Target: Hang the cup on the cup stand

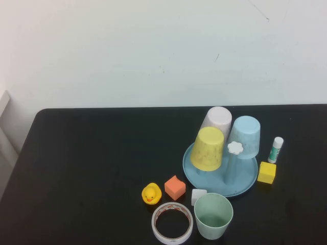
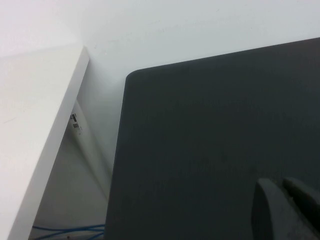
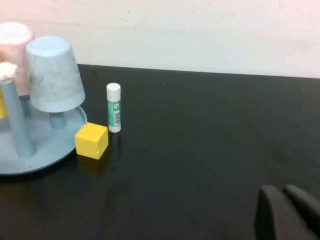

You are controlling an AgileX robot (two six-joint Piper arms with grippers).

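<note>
The mint-green cup (image 1: 213, 215) stands upright, mouth up, near the table's front edge, just in front of the light blue cup stand (image 1: 245, 181). The stand (image 3: 47, 145) carries a yellow cup (image 1: 208, 148), a pink cup (image 1: 216, 120) and a light blue cup (image 1: 244, 135), each upside down on a peg. One peg with a white flower cap (image 1: 235, 148) is bare. Neither arm shows in the high view. My left gripper (image 2: 283, 192) is shut over bare table at the left edge. My right gripper (image 3: 283, 197) is shut, empty, to the right of the stand.
A glue stick (image 1: 276, 149) and a yellow cube (image 1: 266, 172) sit right of the stand. A white cube (image 1: 198, 196), an orange cube (image 1: 174, 187), a rubber duck (image 1: 151, 194) and a tape roll (image 1: 172, 223) lie left of the cup. A white wall is behind.
</note>
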